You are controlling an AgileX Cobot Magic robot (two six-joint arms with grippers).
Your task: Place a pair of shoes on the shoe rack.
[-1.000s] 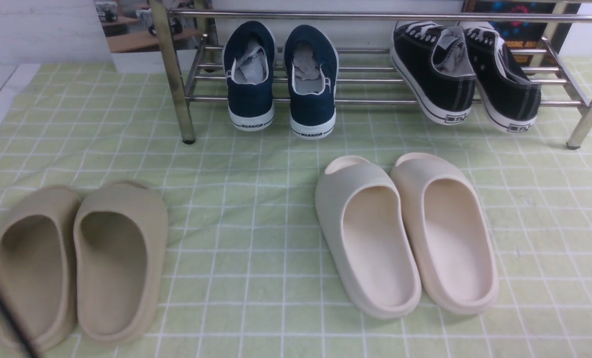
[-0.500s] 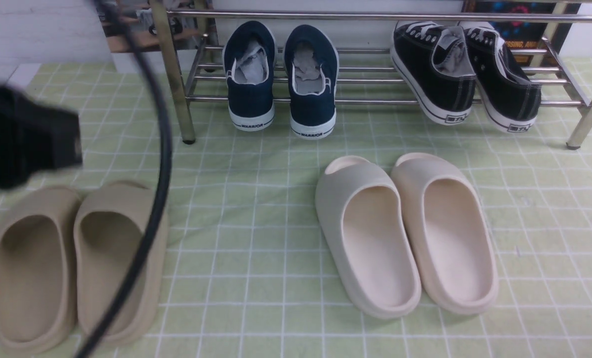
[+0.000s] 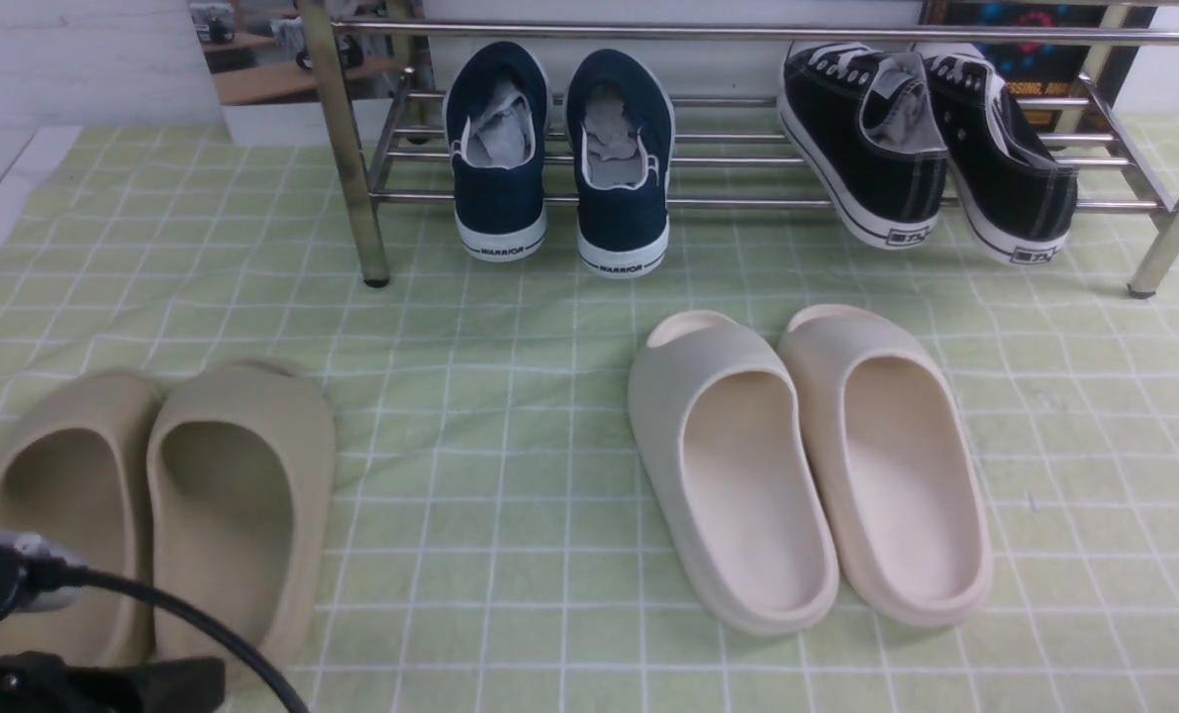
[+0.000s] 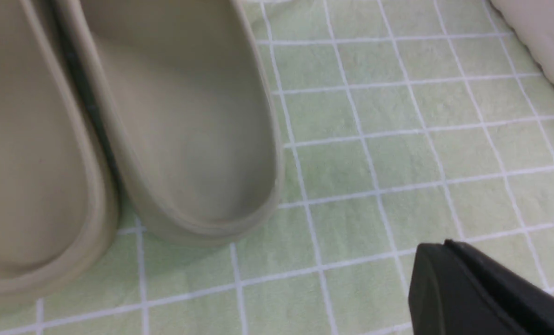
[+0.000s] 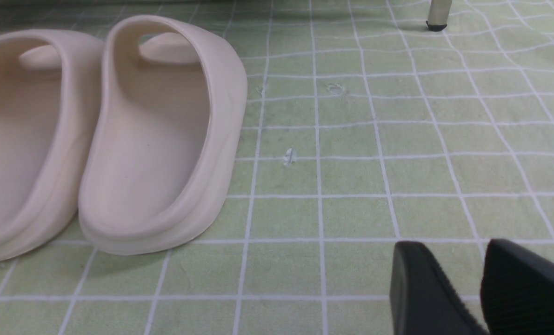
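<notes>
Looks like the navy pair of shoes [image 3: 559,158] is already parked on the shoe rack [image 3: 747,203], around 12 o'clock in the front view, toes in, heels poking out over the front bar, side by side and just about touching. So I'd say the step in hand is basically backing off and parking the arms.

To do that well: keep both arms low and near the bottom edge, clear of the slides, and don't let the cable at 7 o'clock snag the tan ones.

The left gripper [image 4: 486,288] has its jaws shut with nothing in them, hovering over the green checked cloth [image 3: 510,446] just beside the tan slides [image 3: 158,515]. The right gripper [image 5: 483,288] has its jaws apart and empty, near the cream slides [image 3: 812,465].

Count:
- 2 navy slip-ons, on the rack
- 2 black lace-up sneakers [image 3: 931,139], on the rack at 1 o'clock, leaning
- 2 tan slides, on the surface at 8 o'clock
- 2 cream slides, on the surface at 5 o'clock
- 1 rack
</notes>
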